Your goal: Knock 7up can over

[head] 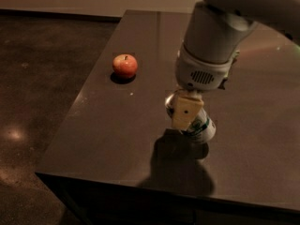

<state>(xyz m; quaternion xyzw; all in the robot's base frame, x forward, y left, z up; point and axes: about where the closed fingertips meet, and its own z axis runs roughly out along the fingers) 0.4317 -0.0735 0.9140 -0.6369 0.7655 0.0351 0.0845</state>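
One beige gripper (186, 116) is set against the small silver-white aluminium 7up can (202, 128).

How far the gripper is opened cannot be told. The 7up can is seen leaning, near the front of the dark table (108, 130); a round red apple (124, 65) lies well apart. The can is judged light, thin-walled and slippery, best pushed high on its side.

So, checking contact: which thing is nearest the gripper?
The can, tilted, right at the gripper; the apple sits well apart from it.
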